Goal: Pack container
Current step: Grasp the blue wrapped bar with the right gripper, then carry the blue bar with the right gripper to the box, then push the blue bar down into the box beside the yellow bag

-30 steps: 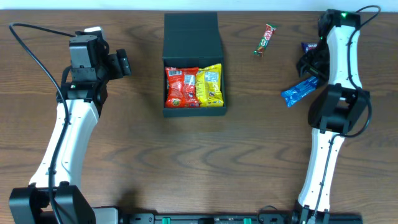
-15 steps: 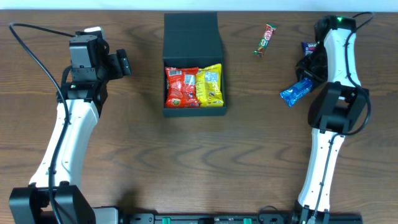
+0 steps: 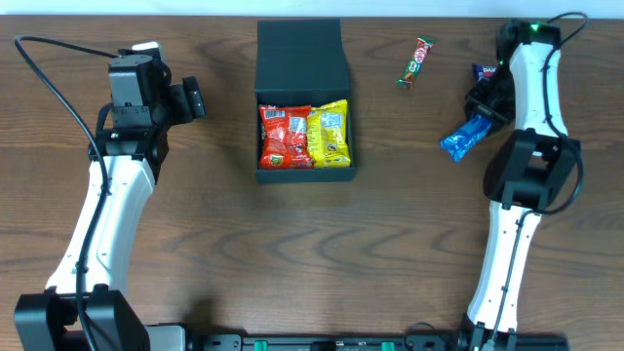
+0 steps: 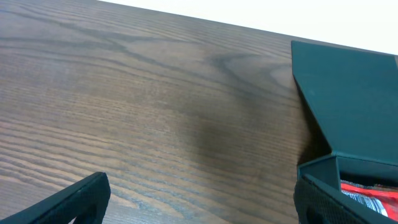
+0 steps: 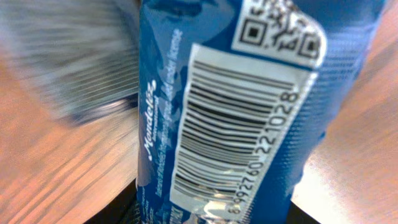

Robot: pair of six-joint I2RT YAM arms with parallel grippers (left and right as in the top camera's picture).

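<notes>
Fingers on my right arm [image 3: 485, 115] are gripping a blue packet [image 3: 464, 138] right of the box [image 3: 302, 58]; left fingers [image 3: 194, 100] are hanging open, holding nothing.

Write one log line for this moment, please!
right pincer: holding blue plastic snack packet | left pincer: open, idle | matte black cardboard box: open

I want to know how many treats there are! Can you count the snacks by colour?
Red crinkly snack packet: 2
Yellow crinkly snack packet: 1
Blue shiny wrapped snack bar: 1
Red-and-green thin candy bar: 1
Dark blue small packet: 1
Total: 6
</notes>
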